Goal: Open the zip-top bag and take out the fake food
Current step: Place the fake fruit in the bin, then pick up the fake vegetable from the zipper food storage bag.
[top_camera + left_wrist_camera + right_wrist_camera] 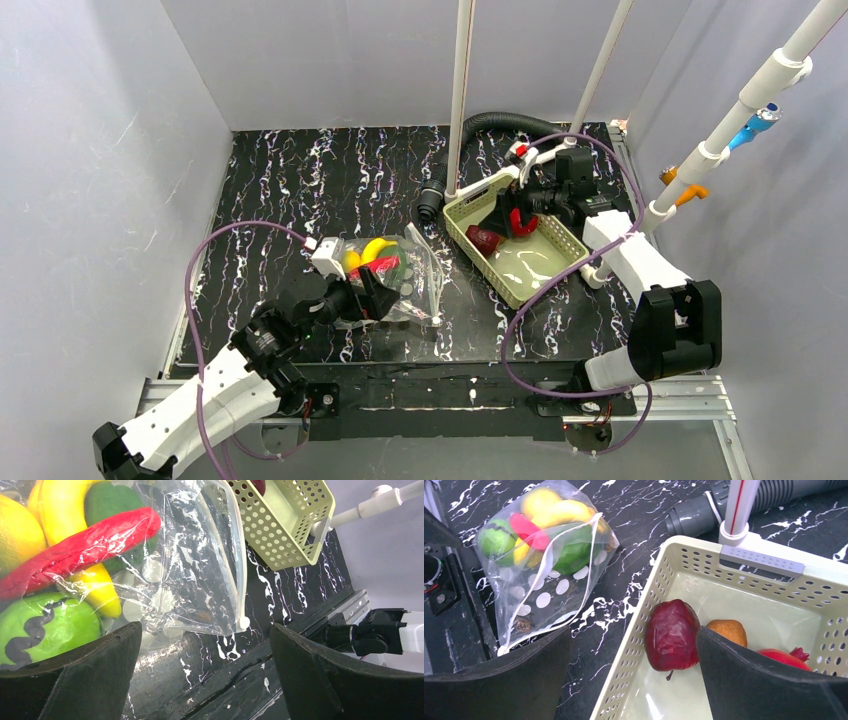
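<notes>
The zip-top bag (400, 275) lies on the black marbled table, left of centre. Its white zip edge (240, 570) faces the basket and its two strips look parted. Fake food inside it: a yellow banana (95, 585), a red chili (85, 545) and a green round piece (50, 625). My left gripper (378, 292) is open at the bag's near edge, and the bag's corner lies just beyond its fingertips. My right gripper (505, 215) hangs open over the pale green basket (664, 580), its wall between the fingers. A dark red fruit (671, 635) lies in the basket.
The basket also holds an orange-brown piece (726, 630) and a red fruit (781, 657). A grey ribbed hose (500, 125) curves behind it, beside two white poles (462, 100). Grey walls close in the left, back and right. A metal rail (450, 395) runs along the near edge.
</notes>
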